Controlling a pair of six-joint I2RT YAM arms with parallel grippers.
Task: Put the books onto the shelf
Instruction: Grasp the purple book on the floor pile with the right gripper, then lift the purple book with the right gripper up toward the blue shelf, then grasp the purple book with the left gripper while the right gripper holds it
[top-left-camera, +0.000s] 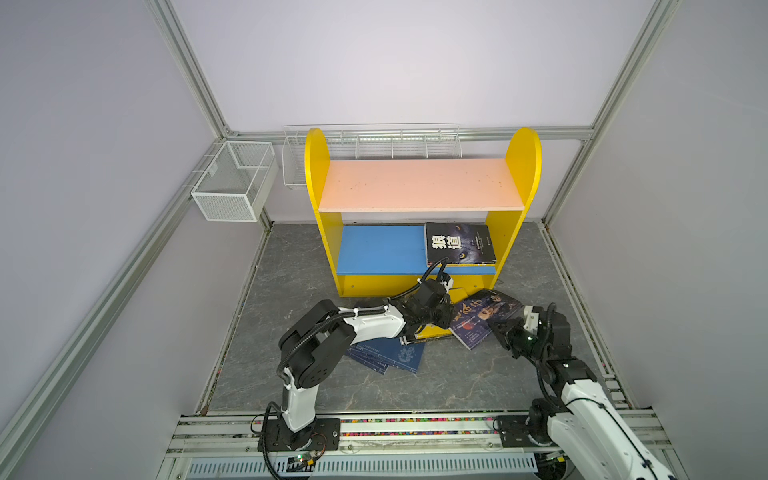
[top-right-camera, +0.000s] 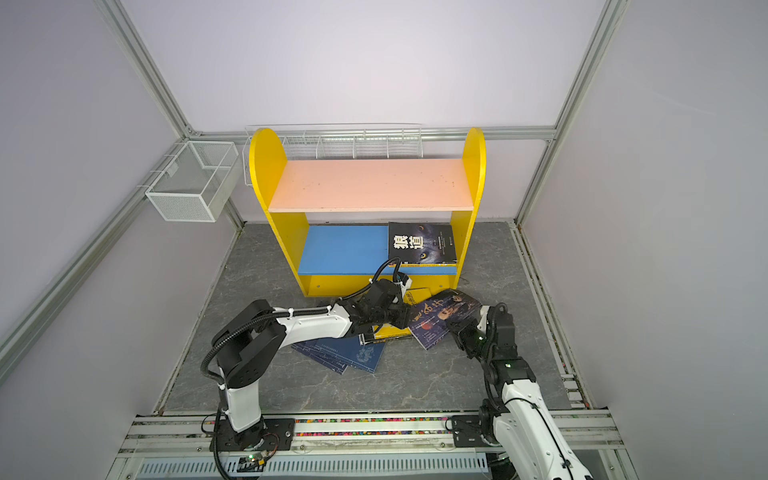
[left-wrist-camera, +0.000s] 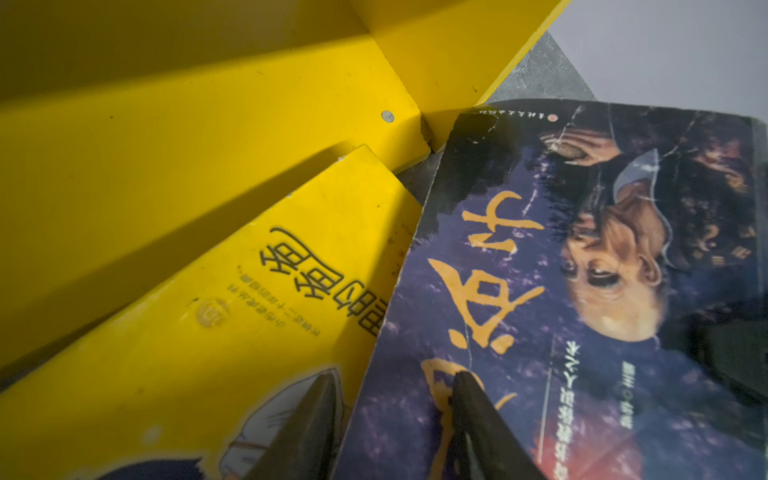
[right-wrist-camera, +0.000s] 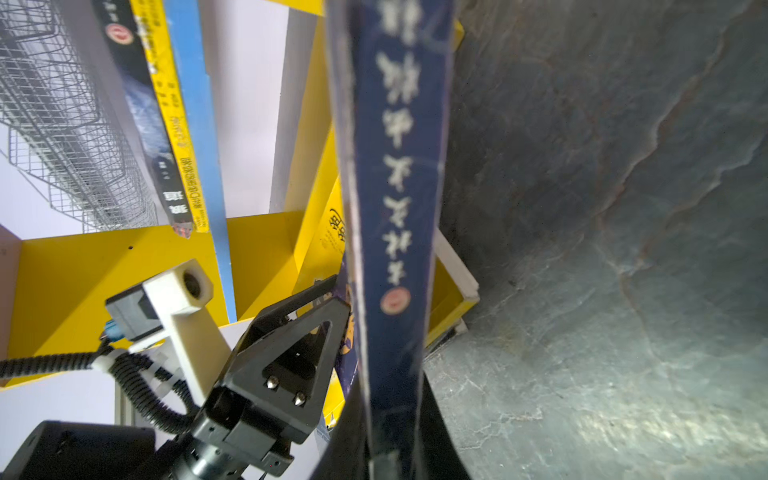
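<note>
The right gripper (top-left-camera: 501, 328) was clamped on an edge of the purple book (top-left-camera: 478, 321), lying over a yellow book (left-wrist-camera: 208, 332) by the front right corner of the shelf (top-left-camera: 513, 232), the left gripper (left-wrist-camera: 392, 388) open above both; so thin a hold might slip in lifting.

Both top views look steeply down from high up, facing the shelf (top-left-camera: 415, 187) at frame centre, and share nearly the whole scene. My left wrist camera sits close over the purple book (left-wrist-camera: 561, 311) and the yellow book (left-wrist-camera: 187, 353). My right wrist camera sights closely along that purple book's spine.
</note>
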